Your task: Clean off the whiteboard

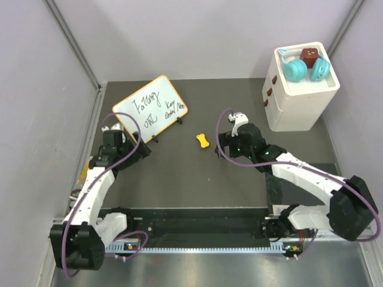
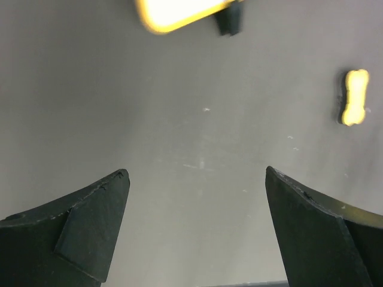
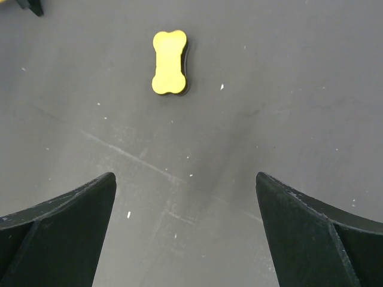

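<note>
Right gripper (image 3: 185,176): standing spread, holding nothing. Yellow bone-shaped piece (image 3: 169,63), probably the eraser, lying at 12 o'clock; straddling its narrow waist advisable. Left gripper (image 2: 197,173): spread, hovering at the whiteboard's (image 1: 149,107) 7 o'clock.

The whiteboard (image 1: 149,107) has a white face, a thin yellow-orange frame, black feet and black handwriting across it. Right of the whiteboard lies a bone-shaped piece (image 3: 169,61), bright yellow on top with a black layer beneath (only a sliver shows). The table (image 1: 197,179) is dark grey, flecked with pale scratches. Further right of the whiteboard the box (image 1: 302,101) is white with brown tabs, topped by teal round things (image 1: 294,70) and a reddish-brown cube (image 1: 309,57). My left gripper (image 2: 195,172) and right gripper (image 3: 184,176) are black; my arms (image 1: 299,173) are white with black joints and purple cables (image 1: 236,160).
</note>
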Controlling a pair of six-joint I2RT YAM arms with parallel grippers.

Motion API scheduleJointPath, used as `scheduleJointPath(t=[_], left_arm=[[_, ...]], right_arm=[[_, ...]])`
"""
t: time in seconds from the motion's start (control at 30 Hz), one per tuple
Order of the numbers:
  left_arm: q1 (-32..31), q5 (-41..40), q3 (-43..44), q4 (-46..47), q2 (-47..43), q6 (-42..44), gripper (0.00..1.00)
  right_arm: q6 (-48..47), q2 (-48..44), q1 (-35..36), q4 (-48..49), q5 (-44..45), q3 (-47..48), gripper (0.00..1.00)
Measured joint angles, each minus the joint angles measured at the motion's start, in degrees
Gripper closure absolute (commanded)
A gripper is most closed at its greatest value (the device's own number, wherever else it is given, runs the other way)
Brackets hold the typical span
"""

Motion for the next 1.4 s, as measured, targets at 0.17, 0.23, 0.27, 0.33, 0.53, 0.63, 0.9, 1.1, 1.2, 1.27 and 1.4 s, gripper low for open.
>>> scheduleJointPath(t=[0.17,0.23,0.27,0.33,0.53,0.63,0.9,1.1,1.2,1.27,1.4], left_arm=[[0.00,2.05,7.80,-1.88,2.91,3.63,0.01],[0.02,2.23,8.68,-1.33,3.15,5.33,0.01],[0.02,2.38,8.59,-1.38,3.13,5.86,0.01],[0.17,3.39,7.56,-1.03,2.95,6.88,0.01],[0.39,6.45,4.26,-1.01,-1.11,8.50,0.01],[0.39,8.07,3.96,-0.66,-2.29,8.70,0.01],[0.39,10.23,3.23,0.46,-1.70,8.68,0.01],[0.39,10.27,3.02,0.66,-1.07,8.63,0.01],[0.61,10.78,3.02,0.72,-0.76,8.63,0.01],[1.25,11.08,2.99,0.72,-0.61,8.63,0.01],[1.99,11.21,2.97,0.79,-0.31,8.61,0.01]], right_arm=[[0.00,5.44,0.00,0.11,-0.37,2.43,0.01],[-0.07,7.72,0.07,-0.09,-0.52,3.80,0.03],[-0.09,8.66,0.09,-0.15,-0.63,4.55,0.06],[-0.68,10.97,0.09,-0.28,-1.14,6.54,0.14],[-2.95,17.75,0.13,-1.18,-3.41,13.51,0.20],[-4.63,21.51,0.13,-2.60,-3.69,17.79,0.23],[-7.58,32.89,0.13,-4.72,-4.50,26.69,0.49],[-7.52,38.34,0.20,-6.49,-4.44,30.34,0.46],[-7.52,39.01,0.28,-7.41,-4.39,31.01,0.46],[-7.54,39.82,0.35,-7.78,-4.39,32.28,0.46],[-7.45,41.81,0.70,-7.67,-4.33,34.88,0.46]])
